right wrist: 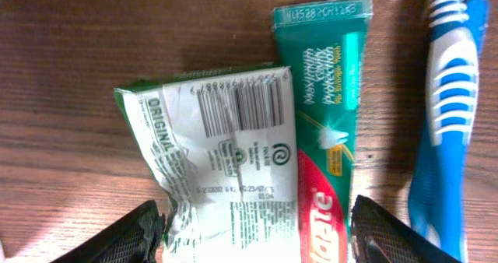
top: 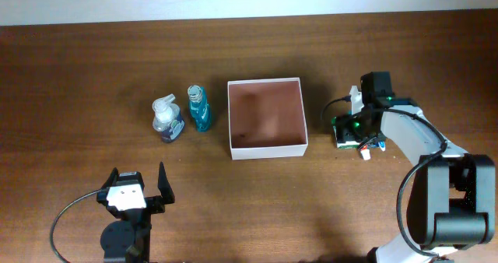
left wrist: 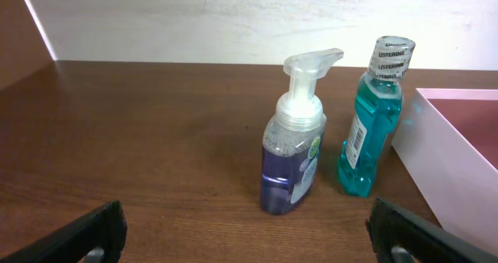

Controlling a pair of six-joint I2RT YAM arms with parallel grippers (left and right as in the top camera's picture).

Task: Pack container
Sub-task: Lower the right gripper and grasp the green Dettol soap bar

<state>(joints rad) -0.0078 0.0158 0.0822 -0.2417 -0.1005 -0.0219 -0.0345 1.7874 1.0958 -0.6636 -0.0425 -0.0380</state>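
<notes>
Container (top: 268, 149) is being noted at the middle of the table (top: 70, 76), open side up. Its white walls are thin, and its pinkish-brown floor is showing bare in the overhead view. Pump soap bottle (top: 167, 120) and blue mouthwash bottle (top: 200, 108) are being seen upright just left of it, neither touching its wall. Green-and-white packet (right wrist: 218, 138), toothpaste tube (right wrist: 327, 115) and blue toothbrush (right wrist: 447, 92) are being seen lying flat near its right wall, apart from it.

Left gripper (top: 138, 174) is being held fully spread near the table's front edge, facing the two bottles, with nothing between the jaws. Right gripper (right wrist: 261, 236) is being held spread over packet and tube, one finger to either side. Nothing is being clamped, though whether a pad is brushing the packet cannot be told.

Container is being judged light and flimsy. The walls are likely to flex or crease under a hard pinch, and the whole box is likely to slide on the wood if nudged. If shifted at all, one wall is best pinched mid-length, close under the rim. Loading from above without touching it is being judged safer.
</notes>
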